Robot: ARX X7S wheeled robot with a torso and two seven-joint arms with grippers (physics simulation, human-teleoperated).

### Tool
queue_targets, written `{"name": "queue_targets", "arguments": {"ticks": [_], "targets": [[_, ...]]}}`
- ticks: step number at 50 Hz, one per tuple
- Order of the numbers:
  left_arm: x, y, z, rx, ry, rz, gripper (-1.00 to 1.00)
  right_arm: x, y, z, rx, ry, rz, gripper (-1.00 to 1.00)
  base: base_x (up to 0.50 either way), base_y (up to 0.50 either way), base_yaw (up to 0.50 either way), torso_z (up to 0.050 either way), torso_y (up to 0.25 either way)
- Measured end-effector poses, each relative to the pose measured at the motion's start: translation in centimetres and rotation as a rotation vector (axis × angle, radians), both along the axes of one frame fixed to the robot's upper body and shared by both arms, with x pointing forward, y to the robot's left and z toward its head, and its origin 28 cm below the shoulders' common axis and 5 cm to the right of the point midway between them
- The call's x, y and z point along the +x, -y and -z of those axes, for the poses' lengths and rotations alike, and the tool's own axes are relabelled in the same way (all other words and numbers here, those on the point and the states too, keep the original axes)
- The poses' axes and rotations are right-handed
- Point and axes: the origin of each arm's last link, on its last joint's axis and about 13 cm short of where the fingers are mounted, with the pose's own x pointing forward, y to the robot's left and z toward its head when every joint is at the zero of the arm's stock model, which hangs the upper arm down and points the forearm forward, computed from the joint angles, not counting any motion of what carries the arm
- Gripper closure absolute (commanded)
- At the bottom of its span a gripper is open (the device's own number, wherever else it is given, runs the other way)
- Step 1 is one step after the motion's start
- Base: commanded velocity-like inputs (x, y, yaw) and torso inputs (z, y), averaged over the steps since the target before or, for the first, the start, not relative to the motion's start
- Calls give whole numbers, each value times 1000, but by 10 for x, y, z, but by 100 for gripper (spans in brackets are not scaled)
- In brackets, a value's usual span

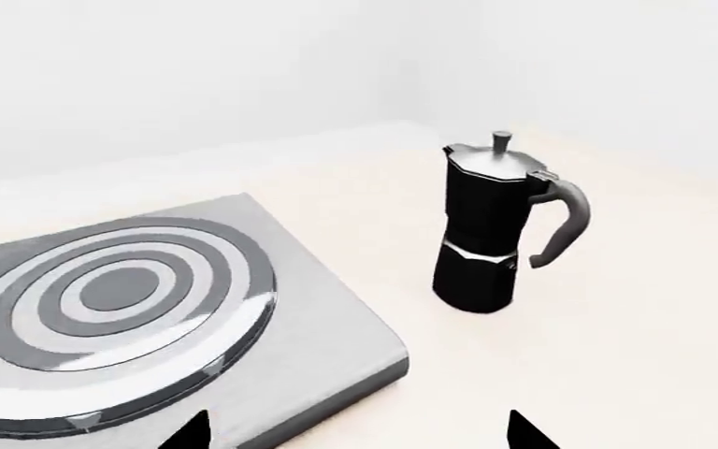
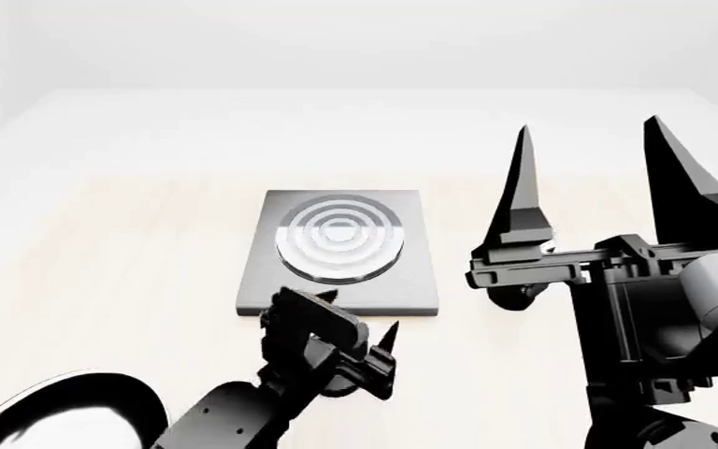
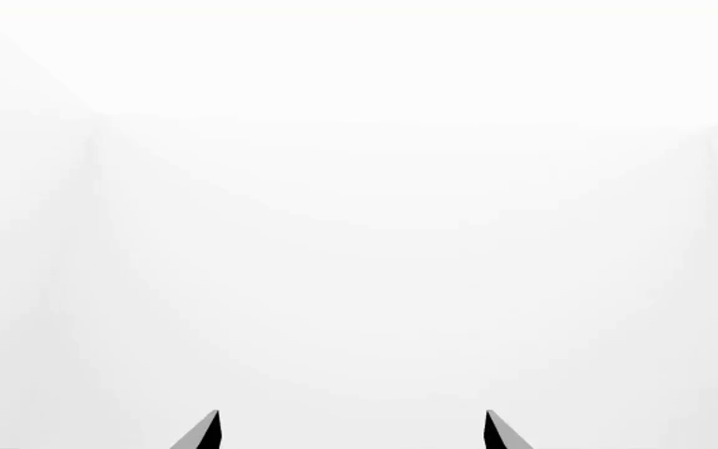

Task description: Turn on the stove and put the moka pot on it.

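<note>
Two sets of jaws stand open and empty, the right gripper [image 2: 590, 150] raised in front of the moka pot [image 1: 494, 224], which stands upright on the table [image 2: 122, 243] just beside the stove [image 2: 340, 248], the left gripper [image 2: 359, 327] at the stove's near edge.

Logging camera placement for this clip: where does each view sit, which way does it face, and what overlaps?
Head view: high on the robot, looking forward and down at the table and stove; both arms show, left tool low, right tool raised, open.
Left wrist view: near the left tool, facing the stove and moka pot; only fingertips show.
Right wrist view: near the right tool, facing blank white; only fingertips show.
Shared: head and left wrist views both show the stove.
</note>
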Motion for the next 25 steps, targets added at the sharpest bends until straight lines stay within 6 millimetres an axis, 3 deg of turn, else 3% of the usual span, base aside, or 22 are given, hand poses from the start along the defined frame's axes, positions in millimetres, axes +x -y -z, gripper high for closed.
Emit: {"name": "queue_targets", "arguments": {"ticks": [10,18,25], "targets": [[5,-22,-64,-161,423,-222,-100,10,6,3,-18,-32,28,-100,0,0,0,0,0],[-12,-40,-109,-223,712,-363,-100,26,13,11,-36,-86,59,-100,0,0,0,0,0],[-32,-50,-137,-246,898,-433,-100,44,21,23,-49,-150,92,-100,0,0,0,0,0]]}}
